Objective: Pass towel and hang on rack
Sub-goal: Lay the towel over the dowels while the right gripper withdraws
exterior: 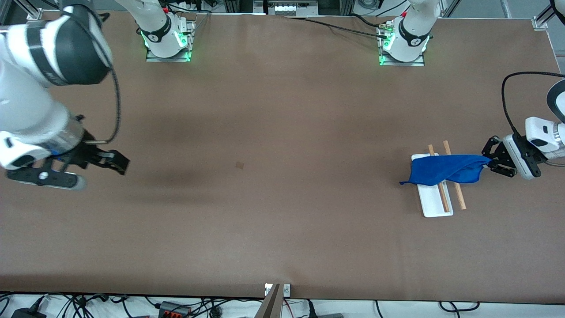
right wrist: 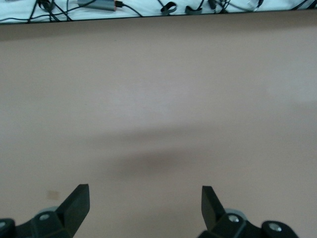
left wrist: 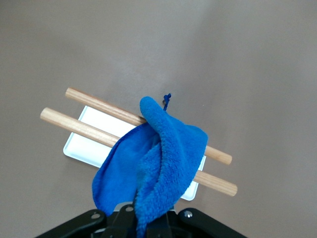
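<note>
The blue towel (exterior: pixel 443 170) lies draped across the two wooden rods (exterior: pixel 459 196) of the rack, whose white tray base (exterior: pixel 435 207) sits toward the left arm's end of the table. My left gripper (exterior: pixel 490 163) is beside the rack and shut on one corner of the towel. In the left wrist view the towel (left wrist: pixel 163 153) runs from the left gripper (left wrist: pixel 148 223) over both rods (left wrist: pixel 84 128) and the tray (left wrist: pixel 94 141). My right gripper (exterior: pixel 102 173) hangs open and empty over bare table at the right arm's end, as the right wrist view (right wrist: pixel 145 198) also shows.
A small brown mark (exterior: pixel 239 165) lies on the table's middle. The two arm bases (exterior: pixel 167 39) (exterior: pixel 404 44) stand along the table's edge farthest from the front camera. Cables (exterior: pixel 176 309) lie past the nearest edge.
</note>
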### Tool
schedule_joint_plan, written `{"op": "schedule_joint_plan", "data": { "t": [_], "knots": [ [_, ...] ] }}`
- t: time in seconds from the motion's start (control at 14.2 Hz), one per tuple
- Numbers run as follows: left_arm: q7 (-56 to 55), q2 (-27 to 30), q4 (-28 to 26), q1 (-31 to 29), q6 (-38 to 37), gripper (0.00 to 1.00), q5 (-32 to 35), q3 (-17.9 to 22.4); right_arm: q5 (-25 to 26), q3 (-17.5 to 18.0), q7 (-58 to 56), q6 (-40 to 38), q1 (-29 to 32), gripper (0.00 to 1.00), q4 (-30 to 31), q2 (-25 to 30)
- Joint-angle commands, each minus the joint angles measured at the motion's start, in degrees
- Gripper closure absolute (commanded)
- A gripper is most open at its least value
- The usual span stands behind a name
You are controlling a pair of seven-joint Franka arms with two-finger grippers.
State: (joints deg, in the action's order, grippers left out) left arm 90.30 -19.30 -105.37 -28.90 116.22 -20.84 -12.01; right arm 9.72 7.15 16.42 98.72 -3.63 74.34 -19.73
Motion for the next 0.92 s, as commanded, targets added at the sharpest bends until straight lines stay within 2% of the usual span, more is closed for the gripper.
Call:
{"op": "schedule_joint_plan", "data": {
  "t": [0.0, 0.21, 0.28, 0.85],
  "knots": [
    [-0.5, -3.6, 4.9, -1.9, -1.2, 1.00, 3.4, -0.5, -0.4, -1.8, -5.2, -3.0, 1.9, 0.00, 4.1, 5.5],
    [-0.6, -4.8, 5.8, -2.1, -1.2, 1.00, 3.5, -0.5, -9.8, -10.4, -16.0, -5.6, 2.0, 0.00, 4.0, 6.8],
    [-0.5, -5.1, 6.0, -2.4, -1.3, 1.00, 3.5, -0.5, -10.5, -11.4, -17.5, -6.3, 2.0, 0.00, 3.9, 7.0],
    [1.1, -10.1, 6.1, -4.8, 0.4, 1.00, 3.4, -0.5, -9.6, -8.5, -17.3, -8.0, 5.3, 0.00, 4.1, 9.1]
  ]
}}
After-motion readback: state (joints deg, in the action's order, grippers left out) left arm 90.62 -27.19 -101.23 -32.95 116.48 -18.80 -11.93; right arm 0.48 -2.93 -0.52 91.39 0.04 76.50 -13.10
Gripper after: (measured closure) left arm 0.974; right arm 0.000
